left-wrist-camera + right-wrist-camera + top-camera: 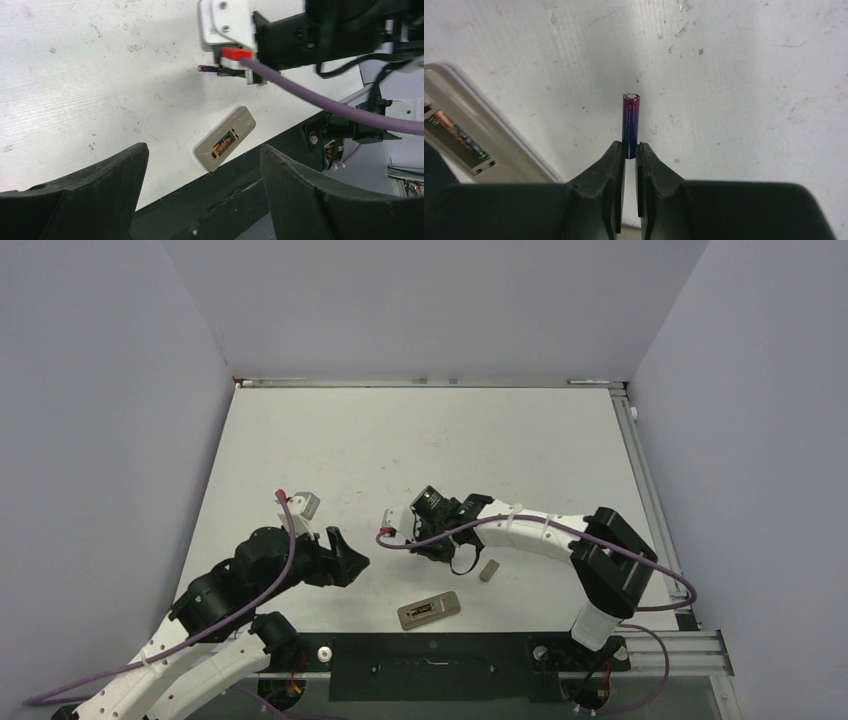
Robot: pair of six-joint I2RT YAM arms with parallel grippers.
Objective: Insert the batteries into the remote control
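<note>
Scuffed white tabletop (420,440) fills a pale-walled booth, with a black strip running along its near edge. Closest to that strip lies the remote control (428,611), back up and slanted, its recess uncovered. A brownish-gold battery (223,145) already sits in one slot, and the slot beside it looks empty. The handset lies just inside the table's near edge, so a push toward the arms' bases has little margin.

Just beyond it, to the right, rests a small grey piece (489,570), probably the cover set aside, apart from the remote.

To the left, the left gripper (345,555) hangs over the table with its jaws wide apart and nothing between them. I judge it is waiting, perhaps to steady the handset.

Farther out, the right gripper (630,152) has its jaws pinched on one end of the purple-blue battery (631,122). Most of the cell juts past the fingertips, a hold that should let the free end enter the recess first. Whether it touches the surface I cannot tell.

Between battery and remote the surface lies open, and beyond the grippers it runs unbroken to the back wall.
</note>
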